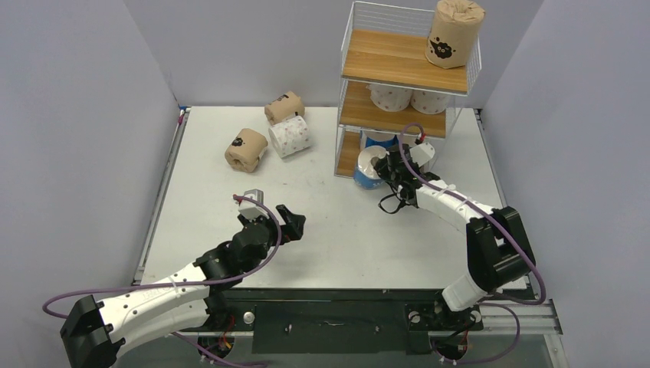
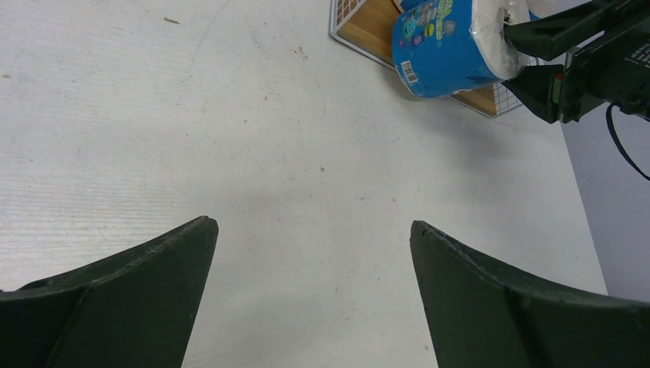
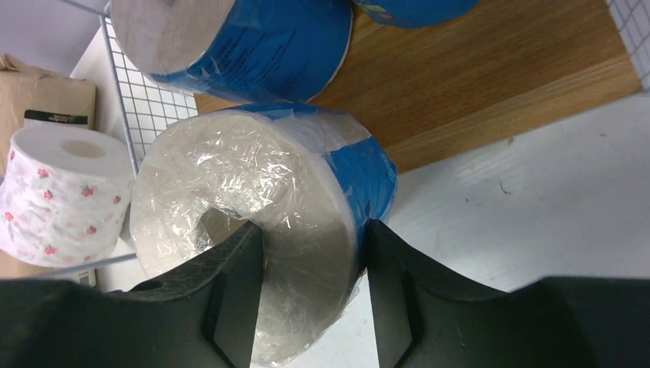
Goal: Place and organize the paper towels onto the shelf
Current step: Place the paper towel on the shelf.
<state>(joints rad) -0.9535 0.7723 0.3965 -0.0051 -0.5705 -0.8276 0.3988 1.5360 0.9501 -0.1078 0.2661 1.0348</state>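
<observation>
Two white-and-black arms, dark tools

The left arm (image 1: 153, 303) and right arm (image 1: 448, 201) wear white shells between chunky black joints; a purple cable (image 1: 535, 264) loops along each. A small white camera block (image 1: 249, 202) tops each wrist. The left tool (image 2: 314, 230) and right tool (image 3: 314, 238) have matte, dark, wedge-shaped fingers (image 2: 138, 299) with curved inner edges.
</observation>
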